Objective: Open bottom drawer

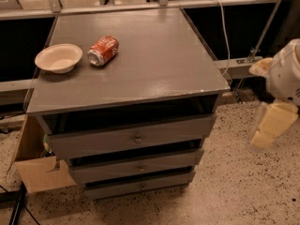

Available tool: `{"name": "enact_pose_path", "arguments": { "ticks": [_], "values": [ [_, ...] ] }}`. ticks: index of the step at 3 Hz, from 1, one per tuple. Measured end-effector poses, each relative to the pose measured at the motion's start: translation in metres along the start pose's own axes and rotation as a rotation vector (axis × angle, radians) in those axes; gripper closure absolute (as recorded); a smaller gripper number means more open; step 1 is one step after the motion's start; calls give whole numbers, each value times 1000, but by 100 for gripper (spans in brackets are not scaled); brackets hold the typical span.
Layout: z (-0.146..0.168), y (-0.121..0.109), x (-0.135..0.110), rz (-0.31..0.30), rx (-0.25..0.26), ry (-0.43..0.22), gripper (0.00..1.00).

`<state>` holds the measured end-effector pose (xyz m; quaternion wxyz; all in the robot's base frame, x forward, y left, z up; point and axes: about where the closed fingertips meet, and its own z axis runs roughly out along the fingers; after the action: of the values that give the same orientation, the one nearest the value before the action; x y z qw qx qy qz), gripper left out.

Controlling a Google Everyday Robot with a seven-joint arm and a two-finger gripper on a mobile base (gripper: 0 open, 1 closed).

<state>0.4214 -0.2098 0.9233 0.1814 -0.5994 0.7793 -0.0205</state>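
Note:
The grey cabinet (140, 60) has three drawers on its front. The bottom drawer (117, 189) is the lowest one, a shallow grey front with a small round knob (143, 187), just above the floor. Its front sits a little further back than the middle drawer (112, 171) above it. The top drawer (108, 141) has a taller front. My gripper (269, 125) hangs at the right edge of the view, cream-coloured, well to the right of the cabinet, low over the floor. It touches nothing.
A white bowl (58, 57) and a red soda can (103, 50) lying on its side are on the cabinet top. A cardboard box (40, 172) stands against the cabinet's left side. A metal rail (140, 4) and a cable (224, 27) run behind. The floor is speckled.

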Motion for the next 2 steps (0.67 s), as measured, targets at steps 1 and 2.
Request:
{"name": "enact_pose_path", "arguments": {
  "ticks": [1,2],
  "values": [
    [57,26,8,-5,-23,-8,0],
    [95,41,13,-12,-54,6,0]
  ]
}}
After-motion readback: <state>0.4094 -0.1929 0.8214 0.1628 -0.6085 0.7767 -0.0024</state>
